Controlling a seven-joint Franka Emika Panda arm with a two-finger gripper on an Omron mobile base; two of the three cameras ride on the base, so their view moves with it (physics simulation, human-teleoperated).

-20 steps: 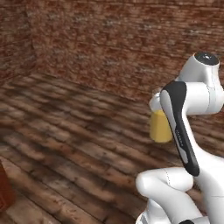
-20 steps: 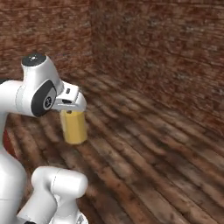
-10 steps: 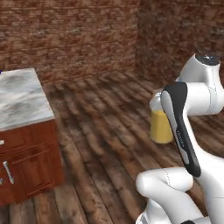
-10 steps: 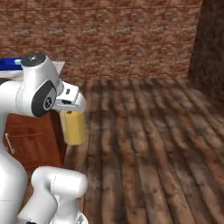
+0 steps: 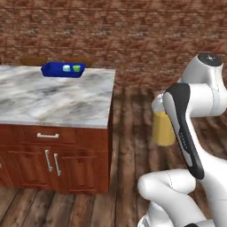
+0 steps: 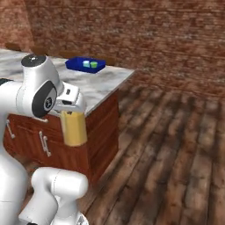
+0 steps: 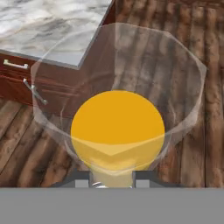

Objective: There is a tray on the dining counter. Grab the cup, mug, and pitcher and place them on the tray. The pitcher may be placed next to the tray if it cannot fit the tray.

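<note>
Now facing the dining counter [image 5: 57, 99], pitcher [image 6: 74, 127] hangs upright.

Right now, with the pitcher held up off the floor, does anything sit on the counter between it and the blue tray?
Nothing visible: bare marble of the dining counter lies between the pitcher and the tray.

Brick wall [image 5: 133, 35]; wood floor [image 6: 176, 145]

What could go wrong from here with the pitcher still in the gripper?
1. The pitcher hangs off the gripper over bare floor, short of the dining counter; a slip likely drops or spills it.
2. The cup and mug already sit in the tray, so setting it there could knock them; beside the tray looks safer.
</note>
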